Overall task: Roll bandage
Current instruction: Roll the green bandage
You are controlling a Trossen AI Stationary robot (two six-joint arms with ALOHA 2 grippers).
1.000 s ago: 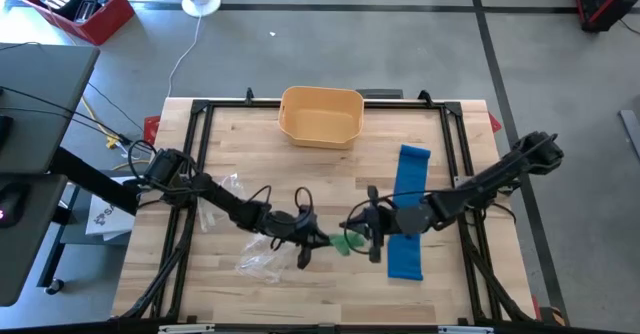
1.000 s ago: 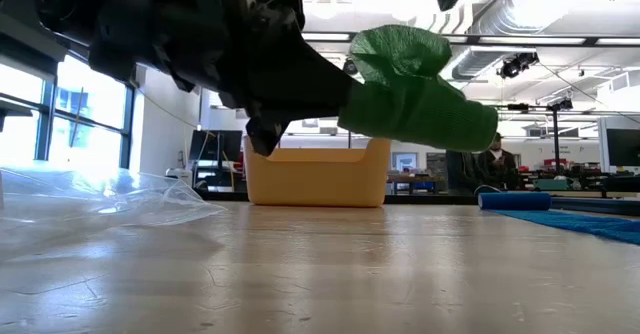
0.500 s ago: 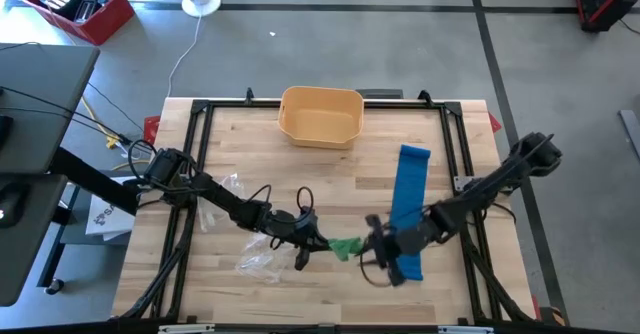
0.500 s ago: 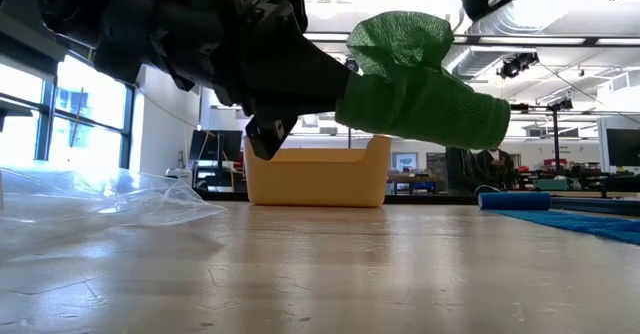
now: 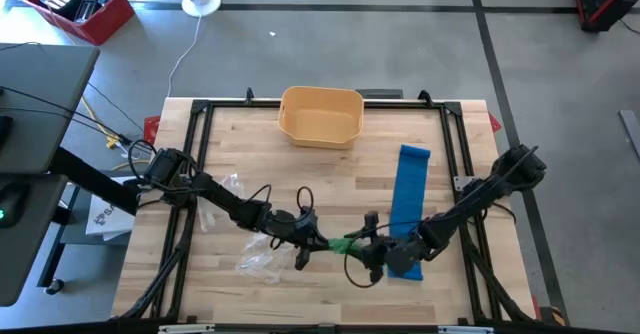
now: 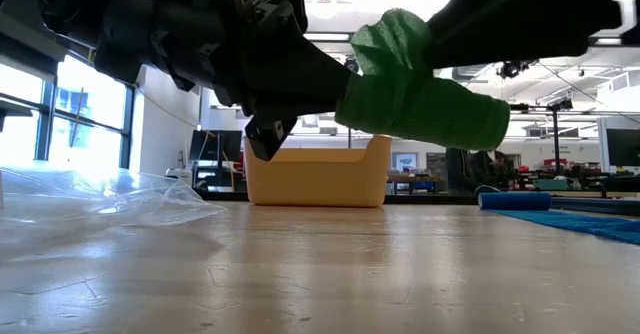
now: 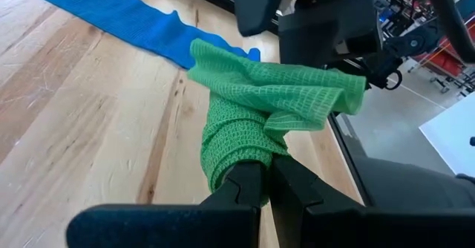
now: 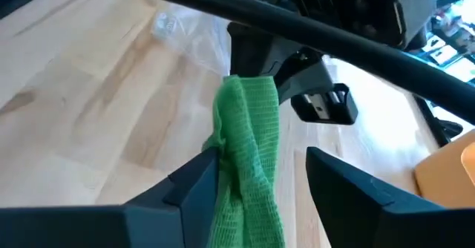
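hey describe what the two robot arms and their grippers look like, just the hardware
Both arms are dark, almost black, built from slim jointed links. Black cables loop out near each wrist. The left gripper has two narrow dark fingers with squared tips. The right gripper has broader, wedge-shaped dark fingers. No coloured markings or labels show on either.

High view: overhead, straight down, far. Low view: table-top level, facing the room. 2 wrist views: close, each facing the other. All 4 share the green bandage point(image 5: 343, 244).
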